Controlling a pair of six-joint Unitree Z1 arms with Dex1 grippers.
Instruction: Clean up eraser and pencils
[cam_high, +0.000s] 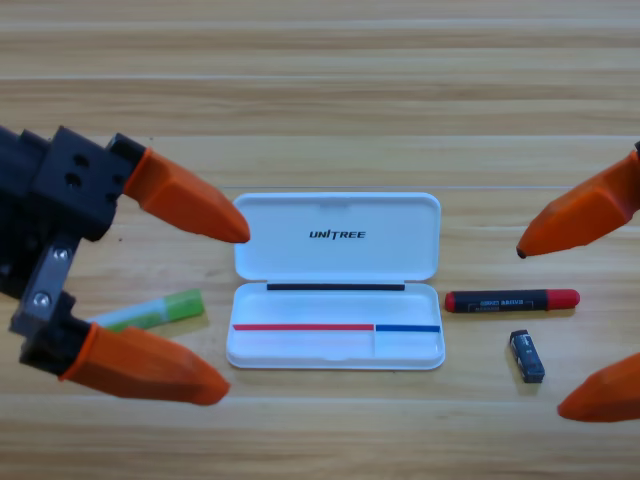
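At the picture's left edge, the left gripper (225, 305) looms large with its orange jaws spread wide, holding nothing; the pale pencil with the green end (155, 311) lies on the worktop (320, 90) between those jaws, just left of the open white case (335, 345). Across the case, the right gripper (555, 330) shows only its two jaw tips, likewise wide apart and empty, with the black-and-red pencil (512, 300) and the eraser (526, 356) lying between them, near each other but apart. Nothing is in the case yet. A good first grasp would likely centre the jaws across a pencil's barrel, closing squarely so it does not roll.
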